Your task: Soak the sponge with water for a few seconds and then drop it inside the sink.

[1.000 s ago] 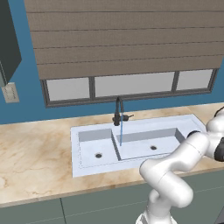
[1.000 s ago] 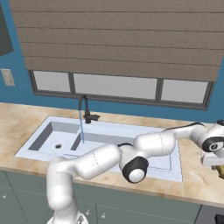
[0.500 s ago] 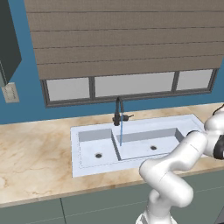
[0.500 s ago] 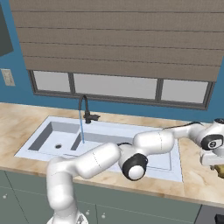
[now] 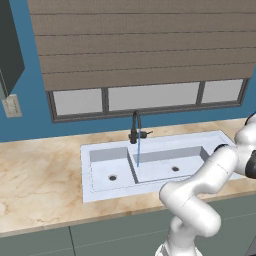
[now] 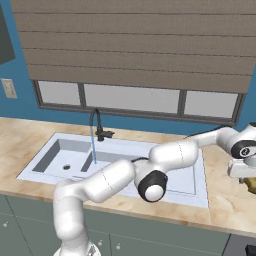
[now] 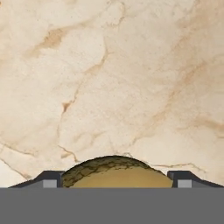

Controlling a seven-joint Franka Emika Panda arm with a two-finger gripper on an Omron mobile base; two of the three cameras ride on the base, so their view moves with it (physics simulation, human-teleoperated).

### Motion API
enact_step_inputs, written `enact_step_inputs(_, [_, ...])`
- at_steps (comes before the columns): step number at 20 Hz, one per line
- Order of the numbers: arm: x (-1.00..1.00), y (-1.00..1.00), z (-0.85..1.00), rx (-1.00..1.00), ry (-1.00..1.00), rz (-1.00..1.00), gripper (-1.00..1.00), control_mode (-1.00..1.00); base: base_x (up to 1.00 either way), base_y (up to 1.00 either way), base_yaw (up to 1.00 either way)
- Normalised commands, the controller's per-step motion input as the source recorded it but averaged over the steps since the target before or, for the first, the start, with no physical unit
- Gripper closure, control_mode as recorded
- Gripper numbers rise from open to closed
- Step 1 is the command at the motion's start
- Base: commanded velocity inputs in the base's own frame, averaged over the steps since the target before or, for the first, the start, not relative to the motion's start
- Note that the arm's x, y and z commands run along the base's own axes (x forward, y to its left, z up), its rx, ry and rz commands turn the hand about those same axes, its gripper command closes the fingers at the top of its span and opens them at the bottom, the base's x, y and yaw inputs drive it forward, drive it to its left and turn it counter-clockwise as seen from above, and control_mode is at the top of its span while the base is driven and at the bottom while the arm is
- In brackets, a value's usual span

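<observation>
a beige marble counter (image 5: pixel 40 180) under a slatted window blind carries the pale grey-white double-basin sink (image 5: pixel 150 165), where a thin pale-blue water stream (image 5: pixel 138 152) falls from the dark slim faucet (image 5: pixel 135 127). no writing is readable. right of the sink, the gripper (image 7: pixel 112 177), jaws spread, flanks the yellow-orange sponge (image 7: pixel 116 173) on the counter.
</observation>
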Motion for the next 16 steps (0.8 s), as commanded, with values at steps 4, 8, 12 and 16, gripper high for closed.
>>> enact_step_inputs(4, [-0.08, 0.46, 0.16, 0.11, -0.04, 0.00, 1.00, -1.00, 0.00, 0.00, 0.00])
enact_step_inputs(8, [-0.06, 0.97, 0.00, 0.14, -0.29, 0.00, 1.00, -1.00, 0.00, 0.00, 0.00])
enact_step_inputs(12, [-0.10, 1.00, 0.13, 0.14, -0.39, 0.00, 1.00, -1.00, 0.00, 0.00, 0.00])
enact_step_inputs(16, [-0.23, 1.00, 0.10, 0.10, -0.43, 0.00, 1.00, -1.00, 0.00, 0.00, 0.00])
